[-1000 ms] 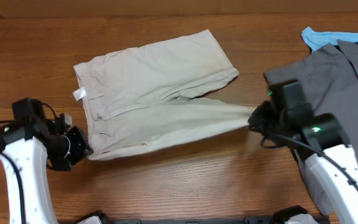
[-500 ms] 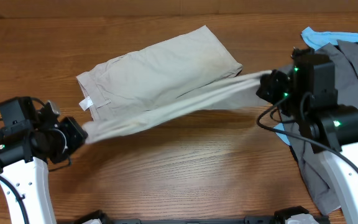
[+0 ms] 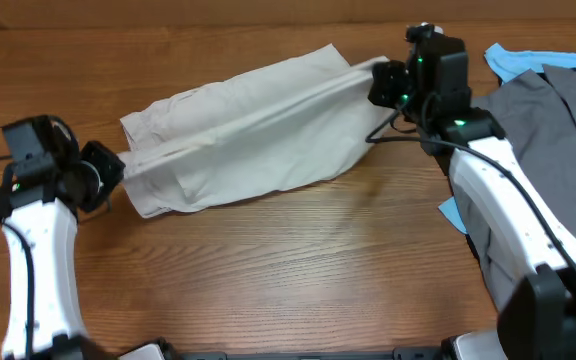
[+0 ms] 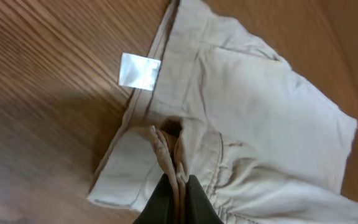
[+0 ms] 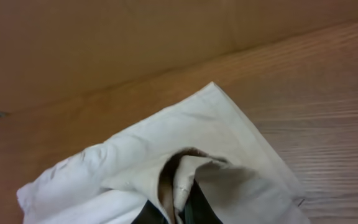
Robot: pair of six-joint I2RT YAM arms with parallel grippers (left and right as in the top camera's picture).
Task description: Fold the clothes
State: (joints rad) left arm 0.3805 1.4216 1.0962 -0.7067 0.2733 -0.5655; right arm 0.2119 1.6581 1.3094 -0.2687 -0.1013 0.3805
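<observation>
Overhead view: one pair of pale beige shorts (image 3: 258,130) lies on the far middle of the wooden surface (image 3: 298,270), with a taut edge running between the two arms.
Left gripper (image 3: 118,168): closed, pinching a bunched fold at the waistband end of the shorts.
Right gripper (image 3: 375,80): closed, pinching a gathered fold at the leg-hem end.
White label (image 4: 138,70): one, at the waistband, just beside the left grip.
Other clothes: one grey garment (image 3: 548,130) and one light blue garment (image 3: 513,60), both at the right edge.
Count: two grippers, one pair of shorts, two other garments.
</observation>
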